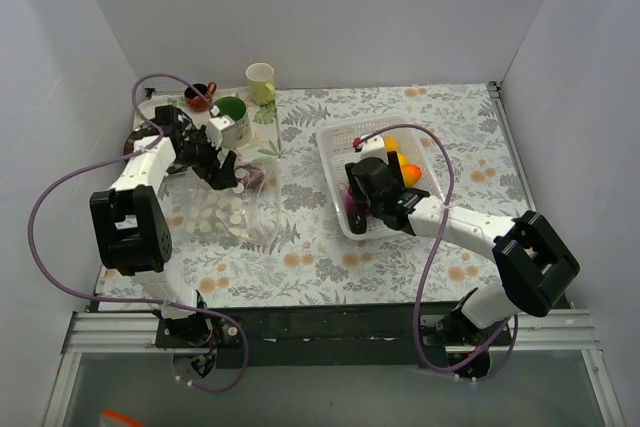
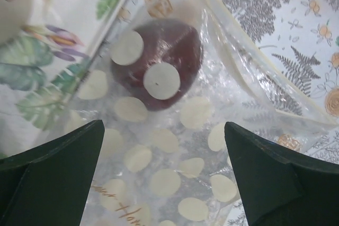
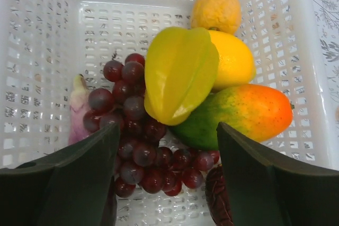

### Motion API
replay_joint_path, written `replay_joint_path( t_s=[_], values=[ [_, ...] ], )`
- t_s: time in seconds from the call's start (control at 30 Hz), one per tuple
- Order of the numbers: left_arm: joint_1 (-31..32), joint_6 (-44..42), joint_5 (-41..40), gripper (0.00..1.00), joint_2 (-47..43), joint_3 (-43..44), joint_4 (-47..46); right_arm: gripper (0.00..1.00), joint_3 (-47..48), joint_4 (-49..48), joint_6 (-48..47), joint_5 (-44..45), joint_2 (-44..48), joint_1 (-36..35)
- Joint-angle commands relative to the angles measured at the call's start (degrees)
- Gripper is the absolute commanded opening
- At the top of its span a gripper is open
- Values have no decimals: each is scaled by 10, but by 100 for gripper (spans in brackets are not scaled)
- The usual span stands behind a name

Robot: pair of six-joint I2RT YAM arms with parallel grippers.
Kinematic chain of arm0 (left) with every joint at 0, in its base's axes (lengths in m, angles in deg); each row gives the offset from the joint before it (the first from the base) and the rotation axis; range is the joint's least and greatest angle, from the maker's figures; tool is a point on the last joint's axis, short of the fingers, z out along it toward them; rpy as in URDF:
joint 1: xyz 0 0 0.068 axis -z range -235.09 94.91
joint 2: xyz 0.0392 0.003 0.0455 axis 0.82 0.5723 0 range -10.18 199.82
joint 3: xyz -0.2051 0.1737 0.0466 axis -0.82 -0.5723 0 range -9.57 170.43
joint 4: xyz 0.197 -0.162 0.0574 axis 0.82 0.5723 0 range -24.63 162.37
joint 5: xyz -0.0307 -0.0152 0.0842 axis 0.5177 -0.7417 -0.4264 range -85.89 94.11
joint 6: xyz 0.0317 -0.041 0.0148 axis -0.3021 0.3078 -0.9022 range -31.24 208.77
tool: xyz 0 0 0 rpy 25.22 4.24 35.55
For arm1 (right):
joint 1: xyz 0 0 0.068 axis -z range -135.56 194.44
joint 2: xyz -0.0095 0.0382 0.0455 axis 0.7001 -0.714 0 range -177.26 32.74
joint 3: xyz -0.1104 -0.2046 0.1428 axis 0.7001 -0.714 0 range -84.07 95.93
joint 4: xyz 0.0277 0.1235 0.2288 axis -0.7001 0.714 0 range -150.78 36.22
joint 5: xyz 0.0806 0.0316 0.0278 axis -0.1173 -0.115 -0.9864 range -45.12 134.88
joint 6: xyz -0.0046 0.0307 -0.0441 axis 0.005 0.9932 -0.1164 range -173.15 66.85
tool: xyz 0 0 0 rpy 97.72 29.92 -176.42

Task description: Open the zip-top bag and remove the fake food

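Mostly done: under the spread left tool (image 2: 164,125), a clear polka-dotted zip-top bag (image 2: 238,93) held one maroon toy fruit (image 2: 180,46); under the spread right tool (image 3: 168,126), a white perforated basket (image 3: 53,51) held other plastic fruits (image 3: 180,72).

bag (image 2: 212,109): clear plastic, showing cream dots all over and gold script near my left fingers (image 2: 53,178)
fruit in the bag (image 2: 177,46): looking dark maroon
my fingers: reading dark green, almost black
cloth (image 2: 275,3): white, carrying grey ferns and small orange flowers
basket (image 3: 53,35): showing white
grapes (image 3: 137,130): shining dark red-purple
starfruit (image 3: 177,72): glowing yellow-green
lemon (image 3: 235,59): showing yellow
mango (image 3: 238,112): running from green into orange-red
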Motion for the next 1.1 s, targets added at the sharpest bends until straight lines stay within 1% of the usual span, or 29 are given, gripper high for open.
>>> replay_joint_path(
  t_s=[0.0,0.03,0.07,0.1,0.13,0.2,0.23,0.27,0.4,0.6,0.67,0.73,0.8,0.83,0.9,1.03,1.07],
  values=[
    [1,39,16,98,-17,41,-24,91,45,31,29,53,6,-3],
    [1,53,-13,98,-20,35,-64,93,53,32,31,58,6,-3],
    [1,65,-32,98,-23,10,-91,94,57,49,32,62,6,-3],
    [1,93,-53,98,-29,-3,-124,95,60,52,35,62,9,-3],
    [2,94,-87,98,-29,-16,-175,95,68,64,39,62,10,-4],
    [2,130,-118,98,-19,-38,-217,95,71,66,44,55,22,-12],
    [1,142,-124,98,-14,-44,-247,95,67,60,40,51,28,-17],
    [3,146,-138,98,-8,-46,-258,94,65,42,32,44,35,-24],
    [7,162,-156,98,28,-41,-282,91,52,-18,-20,41,61,-75],
    [35,161,-195,98,39,-68,-333,85,60,-37,-39,-7,51,-118],
    [47,165,-199,98,40,-85,-348,84,64,-43,-38,-20,38,-121],
    [57,163,-204,98,39,-97,-353,83,79,-46,-39,-29,10,-120],
    [60,159,-206,98,34,-115,-355,82,87,-61,-47,-64,-20,-121],
    [78,158,-204,98,33,-122,-353,82,89,-70,-49,-80,-30,-120],
    [81,153,-200,98,26,-141,-353,81,94,-102,-65,-118,-64,-120],
    [84,145,-198,98,14,-160,-352,77,149,-109,-86,-182,-140,-116],
    [84,145,-196,98,12,-162,-350,76,164,-116,-86,-221,-152,-116]
  ],
)
